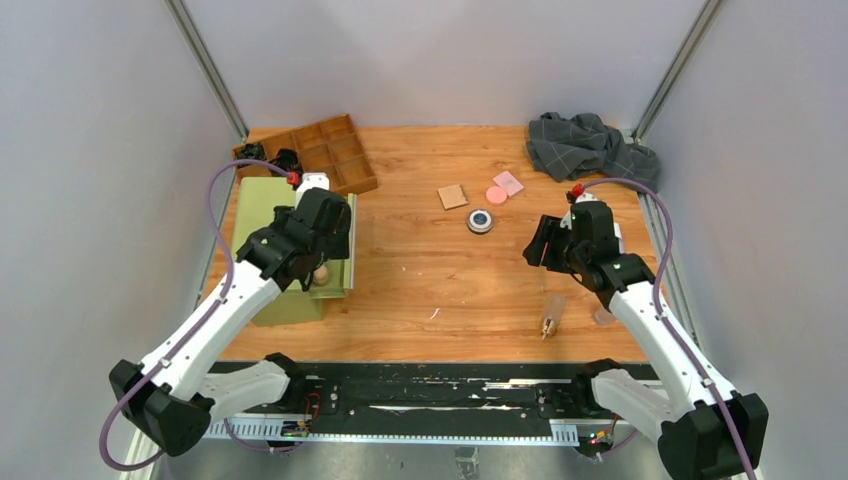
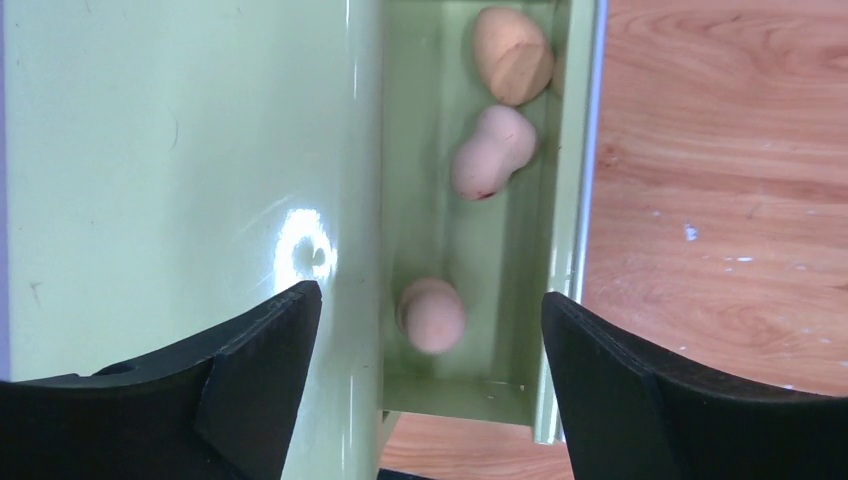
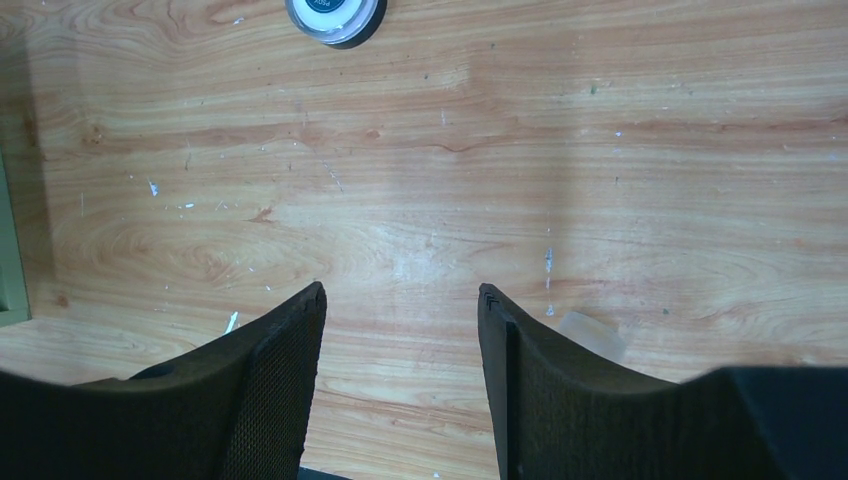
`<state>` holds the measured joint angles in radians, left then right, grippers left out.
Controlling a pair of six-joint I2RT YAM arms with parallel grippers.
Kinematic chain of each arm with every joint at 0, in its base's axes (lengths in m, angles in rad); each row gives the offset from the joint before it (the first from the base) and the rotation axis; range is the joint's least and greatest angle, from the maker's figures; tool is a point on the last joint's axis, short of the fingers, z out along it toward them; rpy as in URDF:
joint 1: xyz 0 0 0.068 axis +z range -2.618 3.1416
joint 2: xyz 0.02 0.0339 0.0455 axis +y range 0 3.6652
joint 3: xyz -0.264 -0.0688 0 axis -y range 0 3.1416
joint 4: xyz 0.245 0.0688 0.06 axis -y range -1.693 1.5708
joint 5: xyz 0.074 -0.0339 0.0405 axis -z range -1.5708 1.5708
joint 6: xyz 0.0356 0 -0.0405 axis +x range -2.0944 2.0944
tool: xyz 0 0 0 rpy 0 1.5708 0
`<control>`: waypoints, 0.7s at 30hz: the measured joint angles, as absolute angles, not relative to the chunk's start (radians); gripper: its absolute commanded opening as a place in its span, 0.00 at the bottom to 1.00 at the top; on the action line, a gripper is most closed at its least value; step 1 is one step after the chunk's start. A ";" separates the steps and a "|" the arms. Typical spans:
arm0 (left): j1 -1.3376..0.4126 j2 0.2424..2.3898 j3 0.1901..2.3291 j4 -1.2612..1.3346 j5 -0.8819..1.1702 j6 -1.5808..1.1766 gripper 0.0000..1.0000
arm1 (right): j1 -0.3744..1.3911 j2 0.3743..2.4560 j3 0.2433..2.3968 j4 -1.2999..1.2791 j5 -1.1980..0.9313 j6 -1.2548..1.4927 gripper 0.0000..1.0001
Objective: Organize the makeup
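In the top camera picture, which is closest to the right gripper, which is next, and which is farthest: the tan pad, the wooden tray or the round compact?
1. Compact: nearest, just left of the right gripper.
2. Tan pad: farther left and farther back.
3. Tray: farthest, at the back left corner.

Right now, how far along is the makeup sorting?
Done: three beige sponges lie in the green drawer. In hand: nothing; the left gripper hangs open over that drawer, the right gripper open above bare table. Left: the tan square pad, pink disc, pink square pad, round compact and clear tube lie loose on the table.
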<state>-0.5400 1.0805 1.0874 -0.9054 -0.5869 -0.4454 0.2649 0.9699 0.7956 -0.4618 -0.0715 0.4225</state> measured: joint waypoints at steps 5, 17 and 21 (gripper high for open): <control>-0.540 0.960 1.064 -0.802 -0.492 -0.430 0.87 | 0.265 0.950 0.780 -0.462 -0.075 0.422 0.57; -0.895 1.103 1.072 -0.625 -0.408 -0.351 0.99 | 0.265 0.918 0.752 -0.573 0.080 0.439 0.55; -0.994 1.208 1.093 -0.614 -0.407 -0.345 0.99 | 0.265 0.916 0.752 -0.604 0.103 0.439 0.57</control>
